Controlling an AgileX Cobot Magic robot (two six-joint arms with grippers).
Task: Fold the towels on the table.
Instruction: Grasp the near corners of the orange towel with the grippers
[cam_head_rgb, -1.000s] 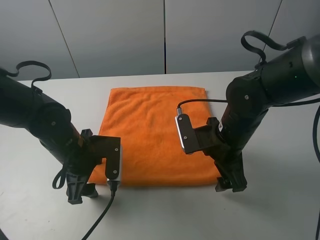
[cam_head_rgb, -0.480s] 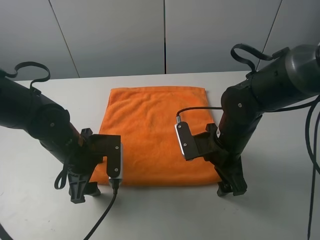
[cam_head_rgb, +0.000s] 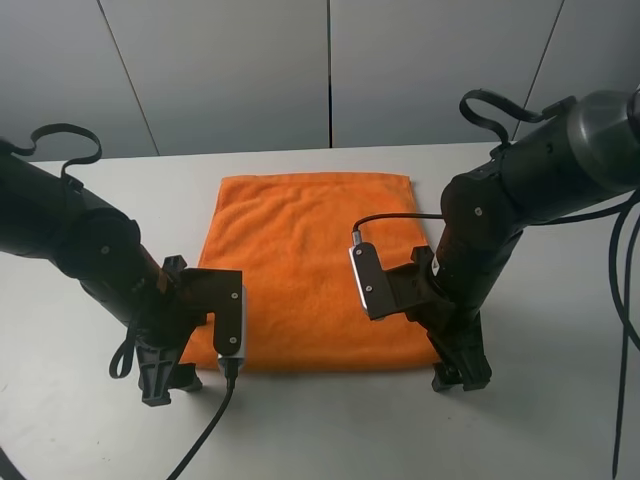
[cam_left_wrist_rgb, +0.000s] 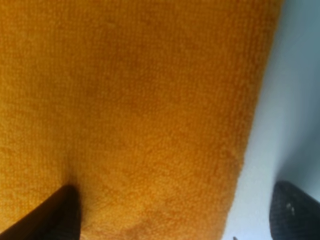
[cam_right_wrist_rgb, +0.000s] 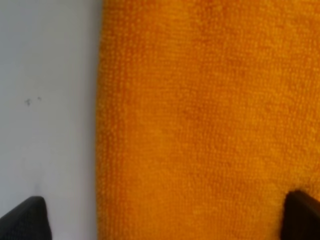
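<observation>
My left pincer (cam_head_rgb: 166, 384) and right pincer (cam_head_rgb: 461, 378) both stand released, each straddling the near edge of the towel (cam_head_rgb: 310, 265) on the table (cam_head_rgb: 560, 420).

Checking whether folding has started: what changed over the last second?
The right arm leaned inward toward the towel; the right gripper barely shifted at the towel's near right corner. Nothing grasped or released: both sets of jaws stay open. The left gripper and towel stayed put.
</observation>
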